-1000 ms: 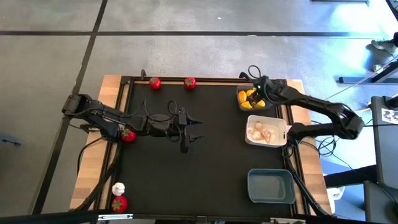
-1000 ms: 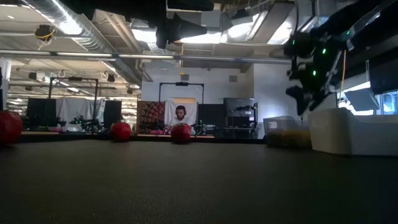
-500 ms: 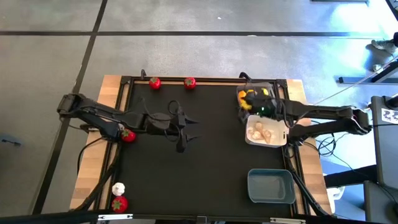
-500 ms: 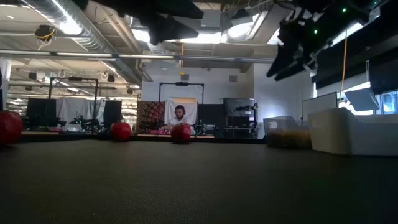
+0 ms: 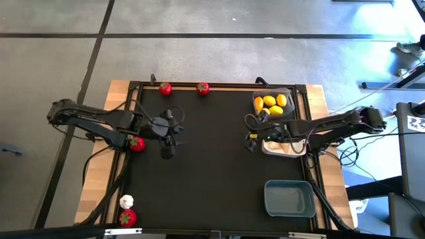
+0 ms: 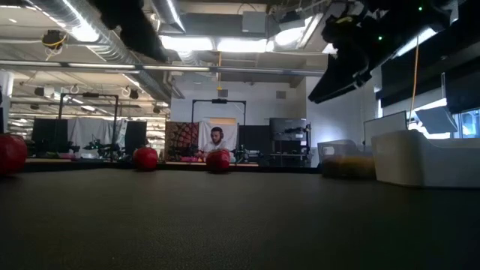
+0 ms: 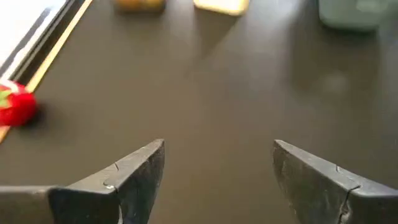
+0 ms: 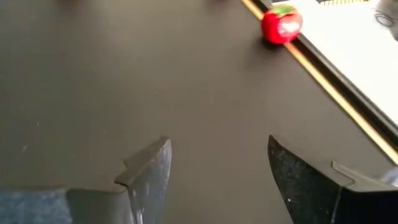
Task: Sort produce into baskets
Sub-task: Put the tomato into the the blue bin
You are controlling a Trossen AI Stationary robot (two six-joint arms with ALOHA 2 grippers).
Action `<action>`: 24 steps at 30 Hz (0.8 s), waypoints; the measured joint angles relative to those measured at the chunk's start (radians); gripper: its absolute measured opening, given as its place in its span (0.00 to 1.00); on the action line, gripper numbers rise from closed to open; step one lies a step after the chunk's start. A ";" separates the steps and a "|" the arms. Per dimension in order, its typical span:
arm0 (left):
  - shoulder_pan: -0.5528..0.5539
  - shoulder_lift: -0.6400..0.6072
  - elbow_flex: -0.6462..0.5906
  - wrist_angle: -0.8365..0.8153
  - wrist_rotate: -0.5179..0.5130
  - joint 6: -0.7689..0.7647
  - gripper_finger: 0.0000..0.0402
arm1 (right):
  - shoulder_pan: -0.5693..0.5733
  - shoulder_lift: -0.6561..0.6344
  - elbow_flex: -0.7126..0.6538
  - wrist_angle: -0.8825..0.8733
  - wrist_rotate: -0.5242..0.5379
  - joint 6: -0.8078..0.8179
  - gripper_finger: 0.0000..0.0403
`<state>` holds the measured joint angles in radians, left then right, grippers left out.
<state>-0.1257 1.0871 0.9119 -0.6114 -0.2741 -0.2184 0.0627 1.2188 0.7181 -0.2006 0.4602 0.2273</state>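
My left gripper [image 5: 172, 133] [image 7: 217, 155] is open and empty above the mat's left half, beside a red fruit [image 5: 137, 143] that lies at the mat's left edge. My right gripper [image 5: 249, 135] [image 8: 217, 152] is open and empty above the mat, just left of the white basket [image 5: 292, 147], which holds garlic bulbs. The dark grey basket [image 5: 272, 104] holds yellow lemons. The blue-grey basket [image 5: 289, 198] stands at the near right. Two red fruits [image 5: 165, 87] [image 5: 202, 87] lie at the far edge. A garlic bulb [image 5: 126, 200] and a red fruit [image 5: 127, 217] lie at the near left.
The black mat [image 5: 212, 179] has a raised dark frame around it, with wooden table margins left and right. In the low view the red fruits [image 6: 145, 157] [image 6: 218, 160] stand on the far side and the baskets [image 6: 420, 157] at the right. A person sits far behind the table.
My right gripper has left the dark grey basket and gone toward the near edge and the table's left, out over the mat beside the white basket. My left gripper has drawn back toward the table's left edge. The produce and baskets lie as before.
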 joint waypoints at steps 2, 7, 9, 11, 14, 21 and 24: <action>0.007 -0.026 0.000 -0.058 0.000 0.028 0.72 | 0.005 0.033 0.000 0.024 -0.001 -0.004 0.66; 0.010 -0.055 -0.003 -0.103 0.000 0.035 0.72 | 0.002 0.111 0.000 0.104 0.000 -0.026 0.66; 0.010 -0.052 -0.004 -0.108 0.000 0.034 0.72 | 0.003 0.132 0.000 0.113 0.000 -0.027 0.66; 0.010 -0.047 -0.004 -0.116 -0.001 0.037 0.72 | 0.003 0.150 0.000 0.129 0.000 -0.027 0.66; 0.012 -0.039 -0.004 -0.153 -0.029 0.037 0.72 | 0.003 0.169 0.000 0.125 -0.001 -0.027 0.66; 0.045 -0.023 -0.005 -0.302 -0.053 -0.032 0.79 | 0.003 0.175 0.000 0.126 -0.001 -0.027 0.66; 0.056 -0.009 -0.005 -0.341 -0.053 -0.063 0.88 | 0.003 0.175 0.000 0.132 0.000 -0.027 0.66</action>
<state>-0.0696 1.0782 0.9067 -0.9522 -0.3270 -0.2812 0.0654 1.3933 0.7181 -0.0688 0.4599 0.2001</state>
